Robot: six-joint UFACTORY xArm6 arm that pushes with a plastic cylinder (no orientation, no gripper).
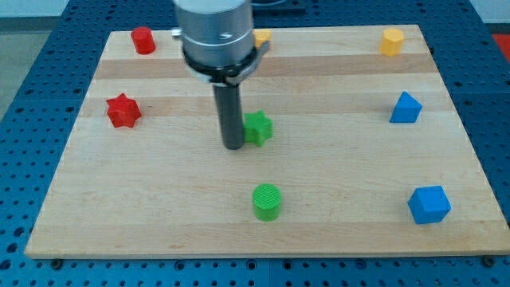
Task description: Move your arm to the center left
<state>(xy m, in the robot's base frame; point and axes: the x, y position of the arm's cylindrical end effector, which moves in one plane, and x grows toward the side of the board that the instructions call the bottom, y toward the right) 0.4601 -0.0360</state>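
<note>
Eight blocks lay spread over the board [159, 223], most of them out toward its edges, which left the middle fairly free for my tip [233, 147] to slide. My tip stood near the centre, just beside the green star [258, 127] on that block's left; whether it touched the star I could not tell. The tool was a plain rod with nothing to open or close, and it carried nothing.

The task's goal, the centre left of the board, was bare wood toward the view's left from my tip. The red star [123, 110] sat a little above that spot near the left edge, so I judged a straight leftward slide would pass below it without a push.

The red cylinder [143, 40] stood at the top left corner. The arm's body hid most of a yellow block [261, 36] at the top edge, so its shape was unclear. A yellow hexagon [391, 41] sat at the top right, the blue pyramid [405, 108] at the right, the blue cube [429, 204] at the lower right, and the green cylinder [266, 201] below my tip.

No containers were on the board; nothing held anything else.
</note>
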